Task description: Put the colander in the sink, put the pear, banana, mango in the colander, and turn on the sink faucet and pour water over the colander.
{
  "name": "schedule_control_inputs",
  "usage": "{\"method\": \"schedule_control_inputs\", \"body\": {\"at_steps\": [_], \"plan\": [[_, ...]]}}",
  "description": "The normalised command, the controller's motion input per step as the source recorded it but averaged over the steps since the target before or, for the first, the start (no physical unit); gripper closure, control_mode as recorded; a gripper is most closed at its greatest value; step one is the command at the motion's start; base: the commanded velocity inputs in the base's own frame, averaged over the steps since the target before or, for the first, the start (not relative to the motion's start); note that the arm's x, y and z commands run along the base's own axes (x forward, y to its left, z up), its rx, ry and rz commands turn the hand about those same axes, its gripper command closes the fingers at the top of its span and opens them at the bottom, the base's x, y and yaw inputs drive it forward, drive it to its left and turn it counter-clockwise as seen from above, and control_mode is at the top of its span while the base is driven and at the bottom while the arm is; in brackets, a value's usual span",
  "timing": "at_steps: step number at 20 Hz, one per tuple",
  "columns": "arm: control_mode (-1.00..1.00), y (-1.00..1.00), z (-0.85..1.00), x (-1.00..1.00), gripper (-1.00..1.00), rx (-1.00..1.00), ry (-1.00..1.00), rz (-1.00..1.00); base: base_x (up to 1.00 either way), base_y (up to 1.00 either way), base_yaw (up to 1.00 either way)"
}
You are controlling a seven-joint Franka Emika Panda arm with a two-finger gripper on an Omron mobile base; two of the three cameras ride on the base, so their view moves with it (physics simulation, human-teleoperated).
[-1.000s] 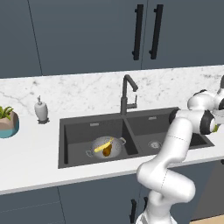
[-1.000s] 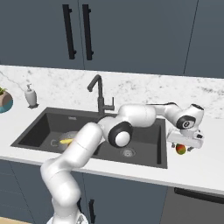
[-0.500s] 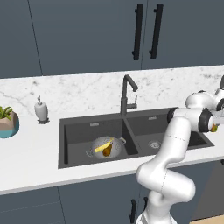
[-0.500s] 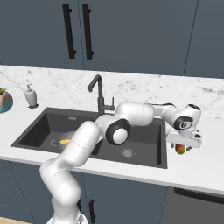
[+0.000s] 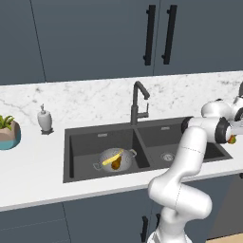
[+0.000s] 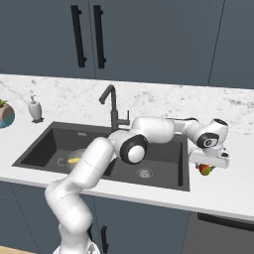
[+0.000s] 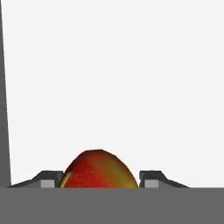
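Observation:
The red-orange mango [image 6: 205, 170] lies on the white counter just right of the sink [image 6: 163, 145]. My gripper [image 6: 206, 165] hangs right over it, open, one finger on each side of the mango [image 7: 98, 170] with only thin gaps. The mango [image 5: 231, 139] peeks out at the hand. The colander [image 5: 114, 159] sits in the left basin of the sink [image 5: 156, 134], holding the yellow banana [image 5: 111, 161] and the brownish pear [image 5: 116, 165]. The colander [image 6: 68, 160] and banana [image 6: 74, 159] are partly hidden behind my arm. The dark faucet [image 5: 137, 102] [image 6: 113, 106] stands behind the divider.
A white soap dispenser [image 5: 44, 118] [image 6: 33, 108] and a teal plant pot [image 5: 8, 134] [image 6: 4, 114] stand on the counter left of the sink. My arm reaches across the right basin. Dark cabinets with black handles [image 5: 150, 34] hang above.
My hand has sunk slightly over the mango. The mango, colander and fruits have stayed where they were.

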Motion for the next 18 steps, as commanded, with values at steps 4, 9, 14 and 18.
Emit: {"method": "schedule_control_inputs", "body": {"at_steps": [4, 9, 14, 18], "plan": [[-1.0, 0.0, -0.37, -0.21, 1.0, 0.0, 0.0, 0.0, 0.0, 0.0, 0.0], [-1.0, 0.15, 0.24, -0.49, 1.0, 0.0, -0.08, 0.0, 0.0, 0.0, 0.0], [-1.0, 0.64, 0.28, -0.52, 1.0, 0.0, -0.19, 0.0, 0.0, 0.0, 0.0], [-1.0, 0.97, 0.09, -0.45, 1.0, -0.02, -0.24, 0.0, 0.0, 0.0, 0.0]]}}
